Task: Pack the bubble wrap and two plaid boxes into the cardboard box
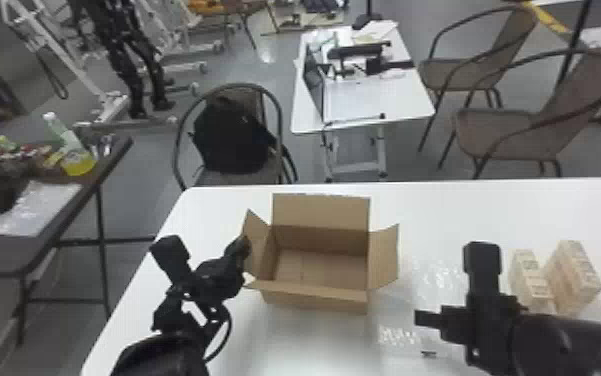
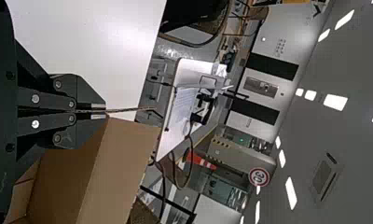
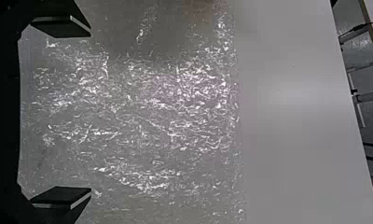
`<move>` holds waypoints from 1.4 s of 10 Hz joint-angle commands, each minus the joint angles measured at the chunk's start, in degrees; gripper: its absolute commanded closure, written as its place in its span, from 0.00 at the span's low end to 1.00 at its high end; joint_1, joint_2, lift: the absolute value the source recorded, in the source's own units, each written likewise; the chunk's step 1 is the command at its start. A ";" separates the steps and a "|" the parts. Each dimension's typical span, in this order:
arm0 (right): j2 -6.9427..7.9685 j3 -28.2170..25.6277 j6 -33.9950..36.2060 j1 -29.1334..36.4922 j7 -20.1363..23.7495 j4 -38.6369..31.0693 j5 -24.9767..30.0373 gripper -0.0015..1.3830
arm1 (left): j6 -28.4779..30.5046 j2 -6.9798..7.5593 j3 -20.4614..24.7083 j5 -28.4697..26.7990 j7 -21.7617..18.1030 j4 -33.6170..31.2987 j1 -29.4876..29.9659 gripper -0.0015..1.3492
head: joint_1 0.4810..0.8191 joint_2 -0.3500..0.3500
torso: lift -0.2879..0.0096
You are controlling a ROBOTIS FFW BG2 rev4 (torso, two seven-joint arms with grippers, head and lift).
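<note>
The left gripper [image 2: 99, 111] pinches a flap [image 1: 260, 252] of the cardboard box [image 1: 316, 303]. The right gripper [image 3: 89, 112] is wide over the bubble wrap [image 3: 142, 126]. Go low, then squeeze softly

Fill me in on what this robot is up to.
The robot's left pincer is shut on a side flap of the open cardboard box. Its right pincer hangs open over the bubble wrap, which lies flat on the white table. The two plaid boxes stand off to the right. The wrap and both boxes are yet to be packed.
</note>
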 commanded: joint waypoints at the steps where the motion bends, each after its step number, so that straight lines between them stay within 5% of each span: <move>1: 0.09 0.73 0.00 -0.94 -0.01 3.36 0.04 0.08 | 0.14 0.11 0.87 -0.70 0.00 0.02 -0.09 0.90 | 0.63 0.89 | 0.92; 3: 0.09 1.00 -0.17 -1.38 0.70 5.03 0.74 0.11 | 0.32 0.20 1.75 -1.31 0.00 0.02 -0.18 0.90 | 0.63 0.90 | 0.92; 5: -0.08 0.91 -0.26 -1.20 0.70 4.60 0.74 0.60 | 0.14 0.20 1.93 -0.96 0.00 0.02 0.08 0.90 | 0.63 0.92 | 0.92; 6: -0.35 0.91 -0.88 -0.68 0.70 3.54 0.74 0.66 | 0.06 0.11 1.75 -0.87 0.00 0.02 0.08 0.90 | 0.63 0.92 | 0.92; 10: -1.84 0.91 -4.74 2.66 2.46 -4.19 1.18 0.77 | -0.47 -0.39 2.19 -0.78 0.00 0.02 0.34 0.90 | 0.63 0.91 | 0.92; 14: -2.46 1.00 -8.87 5.83 3.16 -13.33 4.96 0.77 | -1.00 -0.39 2.54 -0.78 0.00 0.11 0.61 0.90 | 0.63 0.92 | 0.92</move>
